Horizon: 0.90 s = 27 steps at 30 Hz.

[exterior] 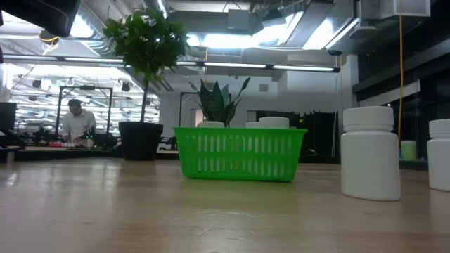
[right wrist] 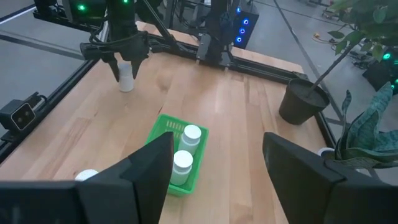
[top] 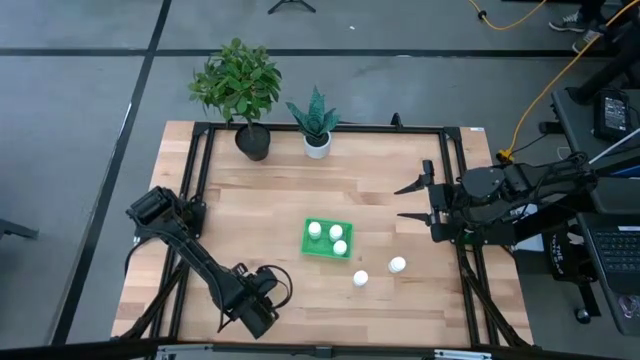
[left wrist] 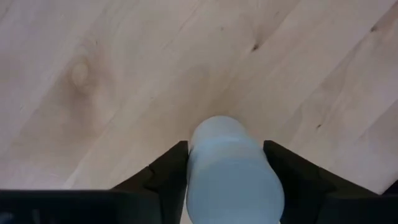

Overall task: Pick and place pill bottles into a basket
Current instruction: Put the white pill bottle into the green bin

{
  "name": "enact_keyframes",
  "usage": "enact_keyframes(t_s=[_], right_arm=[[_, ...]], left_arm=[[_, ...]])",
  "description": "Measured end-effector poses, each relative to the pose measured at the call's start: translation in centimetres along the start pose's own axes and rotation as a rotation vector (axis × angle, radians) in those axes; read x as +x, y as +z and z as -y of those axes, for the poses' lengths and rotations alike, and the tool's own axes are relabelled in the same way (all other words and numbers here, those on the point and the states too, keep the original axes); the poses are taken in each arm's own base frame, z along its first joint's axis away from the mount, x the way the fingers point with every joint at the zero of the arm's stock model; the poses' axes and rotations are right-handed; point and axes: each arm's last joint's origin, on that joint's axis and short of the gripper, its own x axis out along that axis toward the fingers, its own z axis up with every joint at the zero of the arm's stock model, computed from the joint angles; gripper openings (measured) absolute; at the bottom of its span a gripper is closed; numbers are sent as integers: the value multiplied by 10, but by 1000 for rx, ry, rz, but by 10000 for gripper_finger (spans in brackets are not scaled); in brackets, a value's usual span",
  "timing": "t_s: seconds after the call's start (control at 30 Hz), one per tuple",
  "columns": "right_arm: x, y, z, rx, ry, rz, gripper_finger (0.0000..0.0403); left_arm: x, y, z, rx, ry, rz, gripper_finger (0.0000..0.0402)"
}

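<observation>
My left gripper [top: 255, 298] is near the table's near edge, left of centre, shut on one white pill bottle [left wrist: 233, 171]; the right wrist view also shows this bottle [right wrist: 126, 81]. The green basket [top: 310, 248] sits at mid-table with three bottles [top: 338, 240] standing in it. Two more bottles [top: 361, 279] [top: 398, 265] stand on the wood to the right of the basket. In the low view they stand at the right [exterior: 370, 151] [exterior: 439, 154]. My right gripper [top: 412, 200] is open and empty, right of and beyond the basket. My left gripper pinches the bottle between its two fingers [left wrist: 169, 171], one on each side of the bottle's upper part [right wrist: 125, 70]. The fingers come from above, pointing down. The bottle is upright and reaches below the fingertips. Whether its base [right wrist: 126, 89] rests on the table, I cannot tell.
Two potted plants stand at the table's far edge: a leafy one in a dark pot [top: 252, 140] and a spiky one in a white pot [top: 317, 143]. A black frame [top: 330, 128] runs round the table. Bare wood lies left of the basket.
</observation>
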Motion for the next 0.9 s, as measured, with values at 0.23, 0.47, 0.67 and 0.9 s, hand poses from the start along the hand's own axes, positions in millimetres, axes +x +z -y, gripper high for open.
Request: enact_keyframes(t_s=[0.23, 0.47, 0.67, 0.9], right_arm=[[0, 0, 0, -22, 0, 0, 248], [0, 0, 0, -21, 0, 0, 248], [0, 0, 0, -20, 0, 0, 248], [0, 0, 0, 1, 0, 0, 248]], left_arm=[[-1, 7, 1, 2, -10, -3, 177], [-23, 47, 15, 81, -70, 102, 177], [-55, 100, 17, 214, -58, 204, 177], [-64, 142, 3, 360, -2, 233, 177]])
